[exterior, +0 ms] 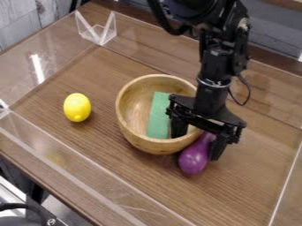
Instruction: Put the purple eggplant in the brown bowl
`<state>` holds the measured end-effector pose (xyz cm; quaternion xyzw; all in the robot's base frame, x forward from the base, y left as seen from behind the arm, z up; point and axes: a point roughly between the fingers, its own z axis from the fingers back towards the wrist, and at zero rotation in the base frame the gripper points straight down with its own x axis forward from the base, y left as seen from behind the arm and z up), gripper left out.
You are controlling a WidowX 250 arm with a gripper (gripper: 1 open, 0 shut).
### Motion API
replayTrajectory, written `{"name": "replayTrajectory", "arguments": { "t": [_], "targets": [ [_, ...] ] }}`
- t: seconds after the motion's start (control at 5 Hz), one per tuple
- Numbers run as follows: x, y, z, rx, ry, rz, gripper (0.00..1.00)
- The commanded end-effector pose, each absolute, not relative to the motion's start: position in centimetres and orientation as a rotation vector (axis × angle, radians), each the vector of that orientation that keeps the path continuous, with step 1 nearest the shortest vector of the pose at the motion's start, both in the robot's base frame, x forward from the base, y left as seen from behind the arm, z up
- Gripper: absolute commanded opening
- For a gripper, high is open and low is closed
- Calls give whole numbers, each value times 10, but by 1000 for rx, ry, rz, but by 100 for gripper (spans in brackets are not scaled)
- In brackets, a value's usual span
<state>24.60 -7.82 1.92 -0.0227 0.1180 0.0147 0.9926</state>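
Eggplant [193, 158] on table, upright arm's spread fingers [220, 146] straddling its top.

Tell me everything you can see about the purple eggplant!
The purple eggplant is small, shiny and smooth, like plastic, with a fat rounded end toward the camera. It lies on the wooden table, right outside the brown bowl, beside its rim. The gripper is down over its far end, hiding the stem; whether it grips is unclear.
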Motion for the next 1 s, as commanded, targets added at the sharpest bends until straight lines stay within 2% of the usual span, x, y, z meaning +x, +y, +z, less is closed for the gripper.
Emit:
{"name": "replayTrajectory", "arguments": {
  "t": [0.0, 0.8],
  "targets": [
    [222, -91, 2, -35, 337, 16, 100],
    [220, -94, 2, -31, 351, 23, 100]
  ]
}}
